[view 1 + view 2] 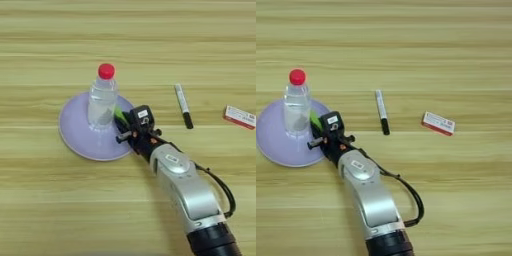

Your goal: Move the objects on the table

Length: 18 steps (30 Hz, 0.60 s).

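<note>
While the silver forearm is being extended in from the lower right, the hand (124,125) is being kept at the right rim of the lilac plate (75,135), black fingers letting go of the green block (120,114) over that rim. The bottle (102,97) is standing upright on the plate. On the counter (50,210), the marker (183,105) and packet (240,117) are being left well right.
</note>
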Each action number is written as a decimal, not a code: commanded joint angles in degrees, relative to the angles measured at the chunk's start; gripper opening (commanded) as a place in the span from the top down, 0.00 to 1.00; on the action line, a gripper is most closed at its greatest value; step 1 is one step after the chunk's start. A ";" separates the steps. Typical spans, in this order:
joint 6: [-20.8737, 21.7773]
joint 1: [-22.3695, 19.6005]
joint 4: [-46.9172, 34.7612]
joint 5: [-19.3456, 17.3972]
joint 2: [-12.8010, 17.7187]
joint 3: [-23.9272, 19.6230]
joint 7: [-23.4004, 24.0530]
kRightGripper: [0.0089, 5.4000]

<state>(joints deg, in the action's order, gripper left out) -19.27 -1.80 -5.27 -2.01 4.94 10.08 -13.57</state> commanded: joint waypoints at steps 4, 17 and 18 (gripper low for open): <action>1.15 -2.96 -2.98 -0.14 -0.17 -0.79 0.10 0.57; 0.70 -3.42 -5.08 -0.44 0.83 -3.12 0.20 0.33; 0.71 -3.45 -5.11 -0.50 0.95 -3.37 0.20 0.32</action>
<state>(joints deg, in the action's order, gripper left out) -19.63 -1.81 -7.09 -2.06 5.43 8.12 -13.57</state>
